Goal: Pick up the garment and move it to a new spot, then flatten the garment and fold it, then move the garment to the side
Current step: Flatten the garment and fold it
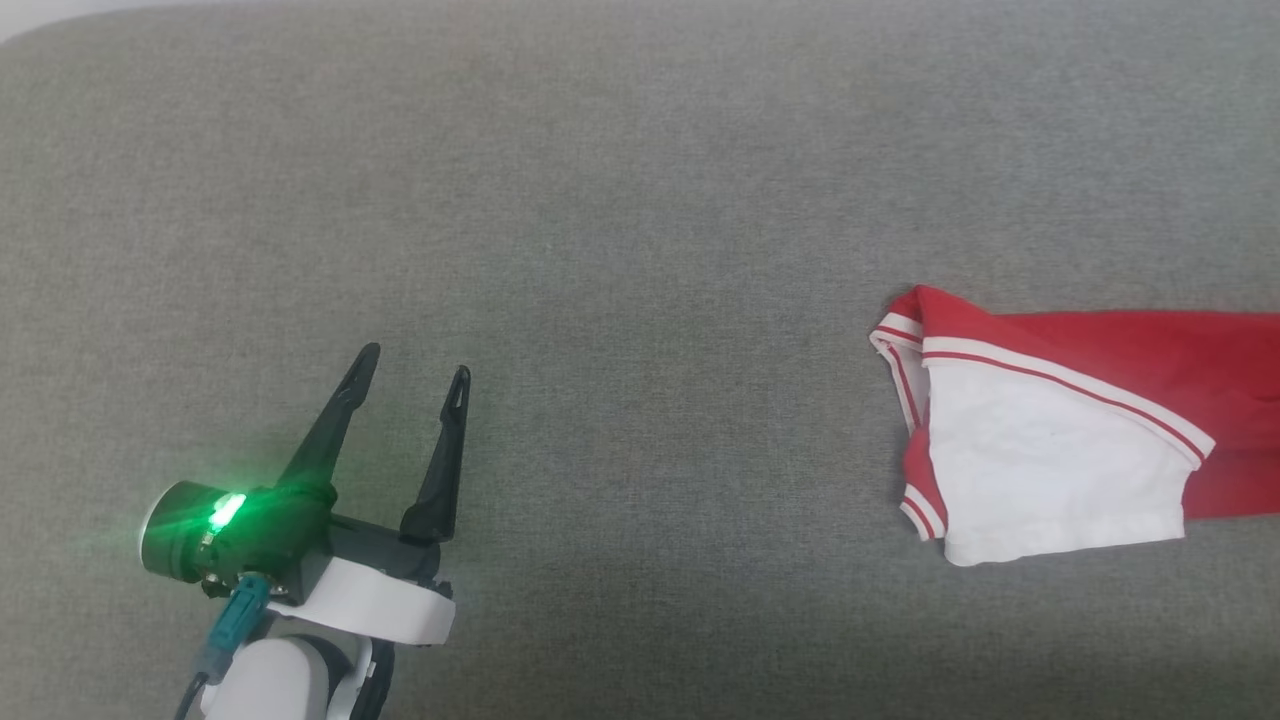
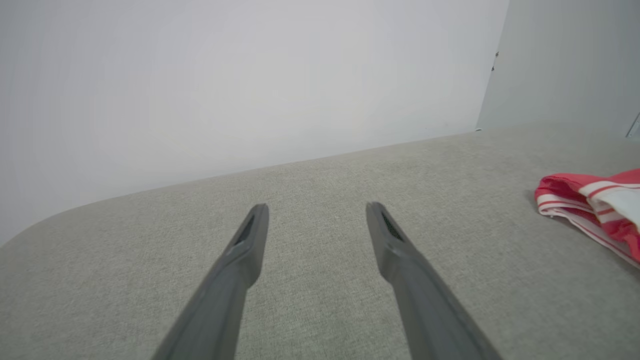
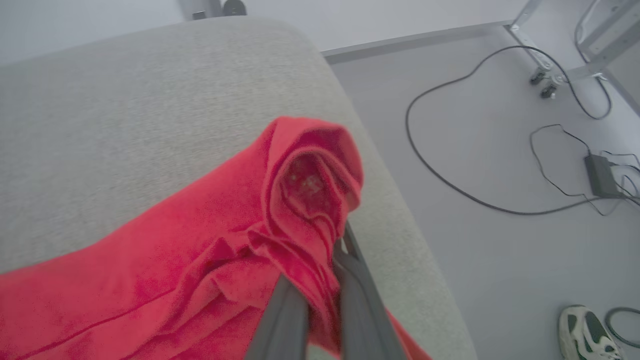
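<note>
The right gripper (image 3: 327,282) is pinching the red, white-sleeved jersey garment (image 1: 1060,440) lying near the right edge of the grey fabric cushion (image 1: 640,200), while the left gripper (image 1: 415,362) is hovering well apart, fingers spread.

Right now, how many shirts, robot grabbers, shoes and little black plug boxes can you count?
Shirts: 1, the garment, red and white.
Grabbers: 2, the left gripper, open, and the right gripper, pinching the red cloth.
Shoes: 1, the shoe on the floor.
Plug boxes: 1, the power adapter.
Total: 5.
</note>
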{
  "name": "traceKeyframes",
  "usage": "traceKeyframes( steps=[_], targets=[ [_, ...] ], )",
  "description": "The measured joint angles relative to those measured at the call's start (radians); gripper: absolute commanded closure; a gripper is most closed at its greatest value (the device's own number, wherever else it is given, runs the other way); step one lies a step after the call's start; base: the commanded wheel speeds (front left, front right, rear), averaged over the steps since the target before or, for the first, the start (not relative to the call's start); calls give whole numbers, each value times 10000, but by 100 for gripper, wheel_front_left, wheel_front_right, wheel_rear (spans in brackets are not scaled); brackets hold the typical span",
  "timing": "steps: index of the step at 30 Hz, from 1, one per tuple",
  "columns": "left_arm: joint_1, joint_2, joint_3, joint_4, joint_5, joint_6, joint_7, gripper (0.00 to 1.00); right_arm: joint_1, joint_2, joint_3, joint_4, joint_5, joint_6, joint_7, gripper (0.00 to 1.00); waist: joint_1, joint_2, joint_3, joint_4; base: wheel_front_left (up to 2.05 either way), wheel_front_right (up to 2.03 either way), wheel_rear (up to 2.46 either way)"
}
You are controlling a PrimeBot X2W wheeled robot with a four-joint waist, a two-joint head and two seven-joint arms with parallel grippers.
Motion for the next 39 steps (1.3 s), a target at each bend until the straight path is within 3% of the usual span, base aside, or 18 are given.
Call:
traceKeyframes(
  steps=[5,11,21,30,39],
  targets=[
    [42,15,59,84,17,0,0,0,25,328,953,-769,336,-2,65,100,0,0,-188,-92,0,0,0],
    [236,4,111,150,31,0,0,0,526,696,2660,-2826,782,-2,826,100,-1,0,-509,-125,0,0,0],
    [372,-259,98,286,33,0,2,0,736,1260,4589,-5505,991,-4,1914,100,0,0,-640,376,0,0,0],
    [278,-502,38,299,-33,0,0,0,613,1785,5837,-5862,895,-4,2370,100,0,0,-614,998,0,0,0],
    [3,-633,4,384,-188,0,0,0,493,1866,6514,-5026,650,-4,1875,100,0,0,-415,1262,0,0,0]
  ],
)
